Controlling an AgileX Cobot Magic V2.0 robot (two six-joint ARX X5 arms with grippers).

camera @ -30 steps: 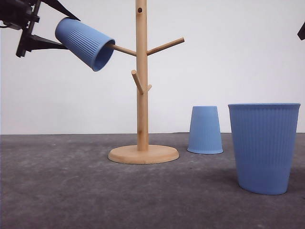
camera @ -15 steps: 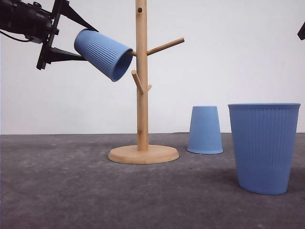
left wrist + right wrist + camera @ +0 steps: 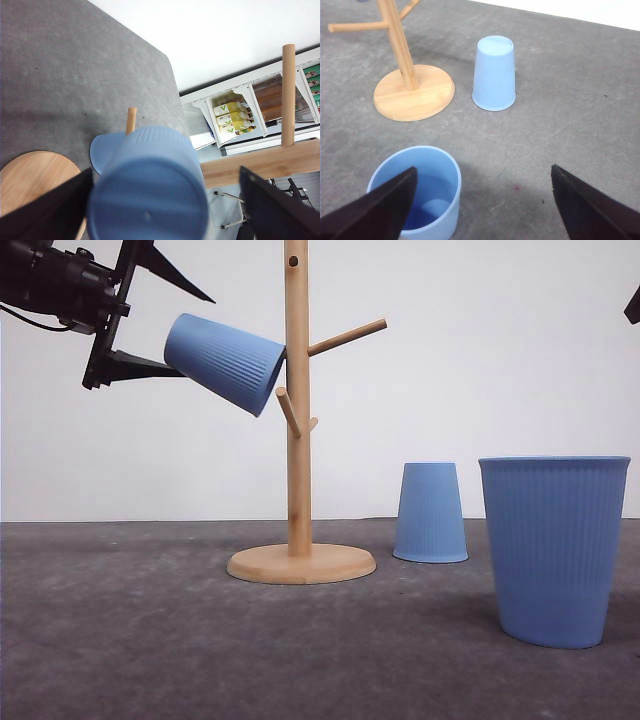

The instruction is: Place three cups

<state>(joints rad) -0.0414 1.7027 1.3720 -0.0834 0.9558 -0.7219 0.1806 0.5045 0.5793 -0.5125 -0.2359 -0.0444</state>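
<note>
The left hand [image 3: 150,315] has let go of a tilted cup [image 3: 225,363], which hangs on a peg, mouth against the peg stand [image 3: 297,440]. The right hand [image 3: 480,210] hangs released above the bench [image 3: 150,640], over an upright cup [image 3: 417,192]; an inverted cup [image 3: 430,512] stands farther back.

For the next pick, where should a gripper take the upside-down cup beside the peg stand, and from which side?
Grip the upside-down cup across its ribbed wall near the closed base, coming down from above. It stands mouth-down and apart from the peg stand, narrowing upward, so open jaws probably straddle the top most easily.
</note>
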